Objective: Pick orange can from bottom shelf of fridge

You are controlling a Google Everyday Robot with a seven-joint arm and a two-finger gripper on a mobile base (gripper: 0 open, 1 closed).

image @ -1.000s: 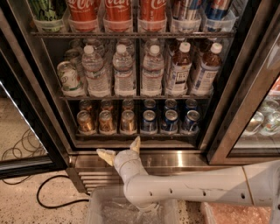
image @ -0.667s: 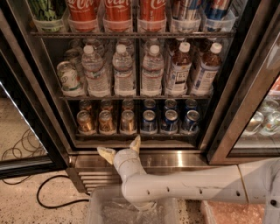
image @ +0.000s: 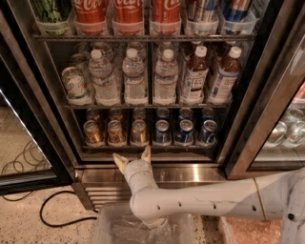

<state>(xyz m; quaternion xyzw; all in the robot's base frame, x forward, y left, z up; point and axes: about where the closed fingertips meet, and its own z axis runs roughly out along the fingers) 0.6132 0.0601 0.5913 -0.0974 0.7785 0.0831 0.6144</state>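
The fridge (image: 43, 102) stands open in front of me, black frame and dark inside. On its bottom shelf (image: 147, 147) several orange cans stand at the left; the front three include one at the right (image: 138, 132), with blue cans (image: 184, 132) to their right. My gripper (image: 133, 158) is open and empty, its two cream fingers (image: 120, 162) spread and pointing up. It hovers in front of the steel base, just below the front edge of the bottom shelf, under the orange cans. It touches no can.
The middle rack holds water bottles (image: 135, 76) and tea bottles (image: 195, 78); the top rack holds red cola cans (image: 127, 14). A ribbed steel base (image: 190, 174) lies under the shelf. A clear plastic bin (image: 143, 226) sits below my arm. A black cable (image: 52, 209) trails on the floor at left.
The gripper has crept slightly forward toward the bottom shelf. The cans have not moved.
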